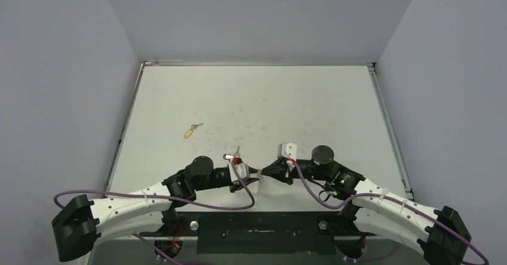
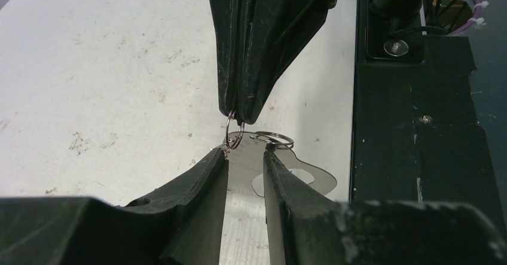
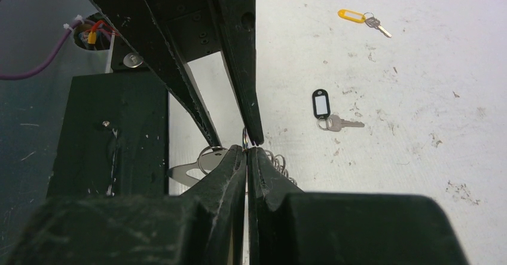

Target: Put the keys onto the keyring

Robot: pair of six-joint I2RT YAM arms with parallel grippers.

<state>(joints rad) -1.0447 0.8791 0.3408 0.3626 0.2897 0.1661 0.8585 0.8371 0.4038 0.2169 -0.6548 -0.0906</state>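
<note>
The keyring point(image 2: 302, 178), a flat silver plate with small rings point(image 2: 272, 137), hangs well above the table between both grippers. My left gripper point(image 2: 245, 151) is still partly open and closing, not yet gripping the plate. My right gripper point(image 3: 247, 148) is shut on one small ring point(image 2: 234, 132) of the chain and faces the left gripper point(image 3: 237, 143) tip to tip. In the top view they meet near the front edge point(image 1: 260, 174). The key with the black tag point(image 3: 321, 103) lies just beyond them. The key with the yellow tag point(image 3: 351, 16) lies further out, also in the top view point(image 1: 189, 133).
The black base plate point(image 2: 412, 127) with bolts runs along the table's near edge, below the grippers. Purple cables point(image 1: 239, 206) loop over both arms. Grey walls enclose the white table point(image 1: 269, 97) on three sides.
</note>
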